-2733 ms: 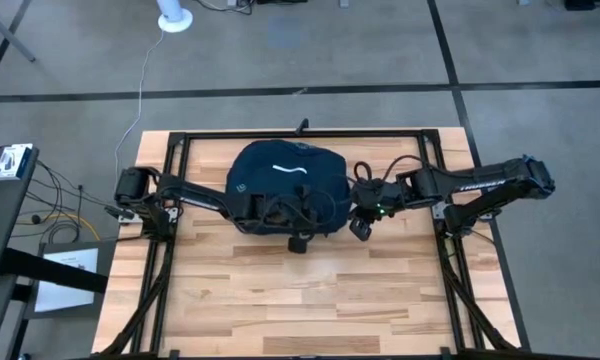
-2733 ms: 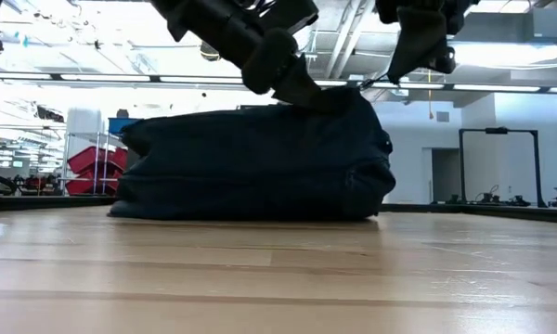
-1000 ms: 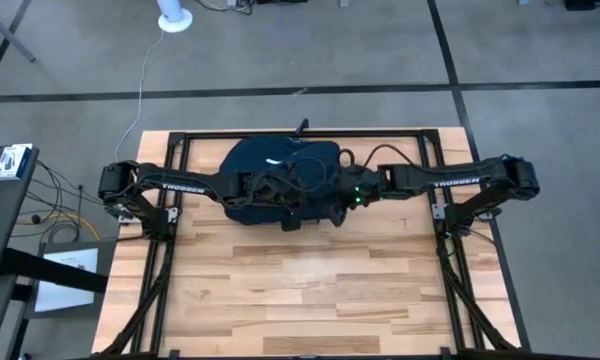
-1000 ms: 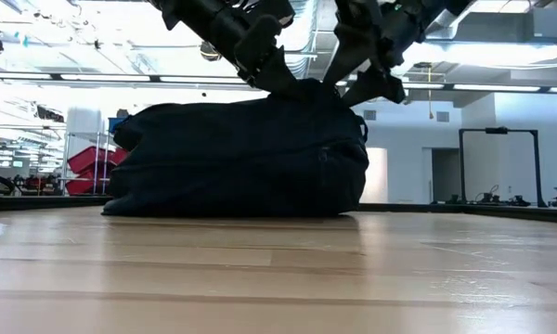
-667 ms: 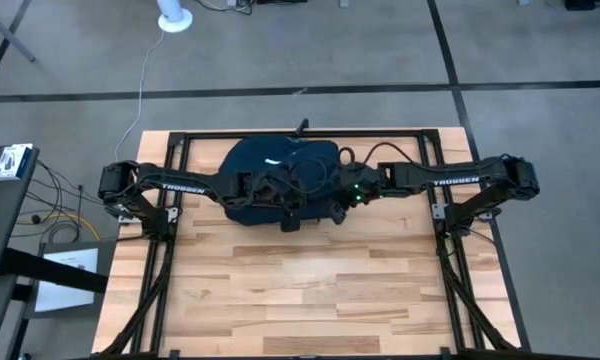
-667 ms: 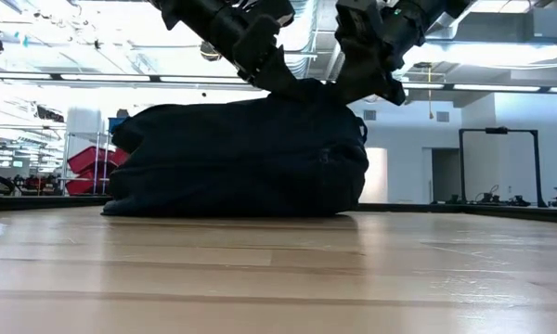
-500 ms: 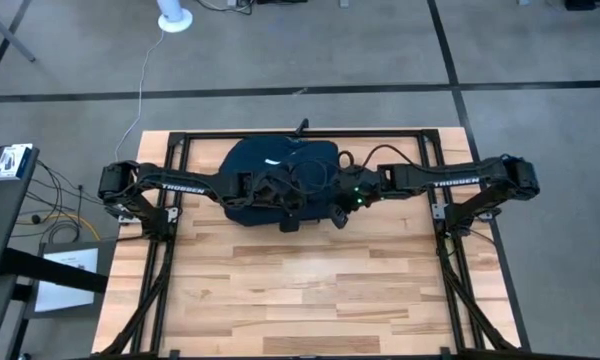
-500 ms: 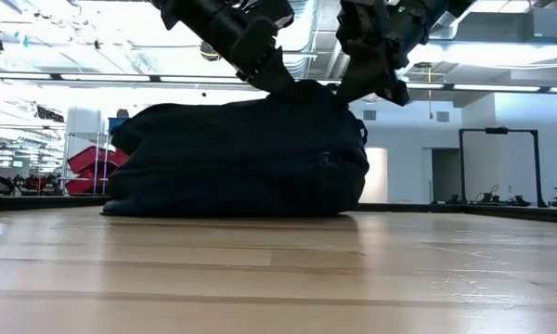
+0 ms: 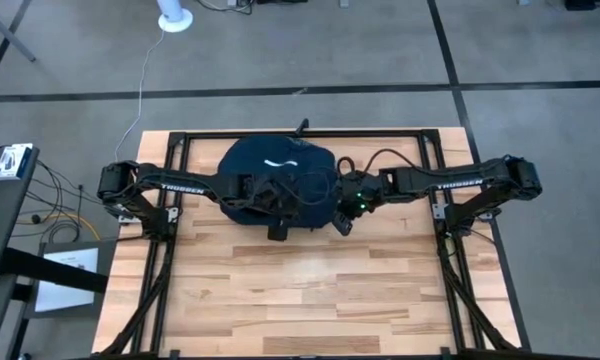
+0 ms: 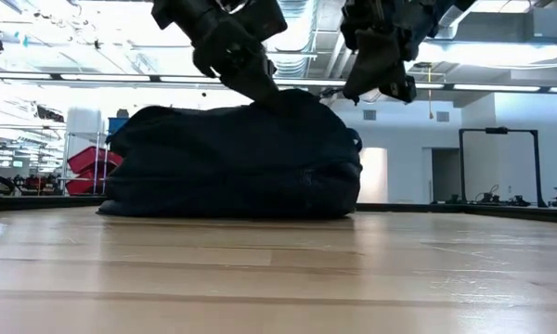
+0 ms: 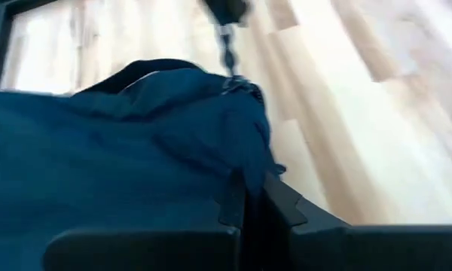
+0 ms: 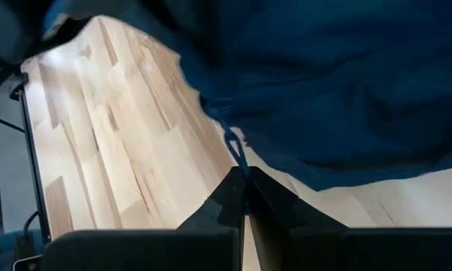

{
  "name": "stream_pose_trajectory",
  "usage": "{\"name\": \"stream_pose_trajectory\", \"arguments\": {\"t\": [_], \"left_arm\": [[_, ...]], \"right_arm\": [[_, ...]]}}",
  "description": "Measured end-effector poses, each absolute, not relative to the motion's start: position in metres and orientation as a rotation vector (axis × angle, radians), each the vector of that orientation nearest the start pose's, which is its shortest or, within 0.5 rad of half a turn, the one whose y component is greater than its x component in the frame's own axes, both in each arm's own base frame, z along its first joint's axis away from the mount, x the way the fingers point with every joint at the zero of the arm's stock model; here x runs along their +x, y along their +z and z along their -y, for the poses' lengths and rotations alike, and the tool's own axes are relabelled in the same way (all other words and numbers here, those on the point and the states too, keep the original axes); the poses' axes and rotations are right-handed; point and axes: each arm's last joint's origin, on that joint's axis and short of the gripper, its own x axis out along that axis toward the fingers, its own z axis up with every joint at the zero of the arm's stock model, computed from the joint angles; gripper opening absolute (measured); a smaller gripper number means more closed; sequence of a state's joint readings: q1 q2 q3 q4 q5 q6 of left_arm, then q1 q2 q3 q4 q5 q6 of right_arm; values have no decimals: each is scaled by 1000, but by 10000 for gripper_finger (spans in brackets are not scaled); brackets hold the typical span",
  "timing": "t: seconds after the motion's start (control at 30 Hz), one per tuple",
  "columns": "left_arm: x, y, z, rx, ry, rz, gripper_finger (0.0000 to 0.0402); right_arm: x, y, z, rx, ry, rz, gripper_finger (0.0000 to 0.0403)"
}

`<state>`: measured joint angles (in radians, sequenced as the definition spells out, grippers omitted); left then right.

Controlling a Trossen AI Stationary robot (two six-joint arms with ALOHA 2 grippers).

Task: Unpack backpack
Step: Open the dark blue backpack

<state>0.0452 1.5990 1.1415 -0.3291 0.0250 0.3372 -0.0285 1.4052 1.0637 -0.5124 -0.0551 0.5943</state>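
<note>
The wooden counter [image 9: 310, 290] carries the dark navy backpack [image 9: 270, 175] near its far edge, lying on its side between the two arms. The left claw [image 11: 245, 203] rests on top of the backpack, closed on a fold of its fabric. The right claw [image 12: 245, 192] sits at the backpack's right end, pinched shut on a thin zipper pull cord [image 12: 233, 147].
</note>
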Motion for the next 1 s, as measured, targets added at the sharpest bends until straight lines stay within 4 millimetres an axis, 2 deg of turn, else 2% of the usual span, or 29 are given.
{"name": "stream_pose_trajectory", "arguments": {"t": [0.2,0.3,0.47,0.63,0.8,1.0], "left_arm": [[328,261,3,331,-167,-763,0],[319,270,5,324,-168,-764,0],[297,278,9,277,-202,-844,0],[285,291,9,274,-138,-832,0],[286,292,-1,306,24,-829,0],[290,282,-6,400,41,-792,0]], "right_arm": [[291,265,17,589,-238,-838,0],[291,266,22,582,-245,-819,0],[285,260,35,542,-351,-863,1],[282,259,45,539,-410,-868,1],[289,266,39,570,-294,-793,1],[301,275,24,532,-101,-699,4]]}}
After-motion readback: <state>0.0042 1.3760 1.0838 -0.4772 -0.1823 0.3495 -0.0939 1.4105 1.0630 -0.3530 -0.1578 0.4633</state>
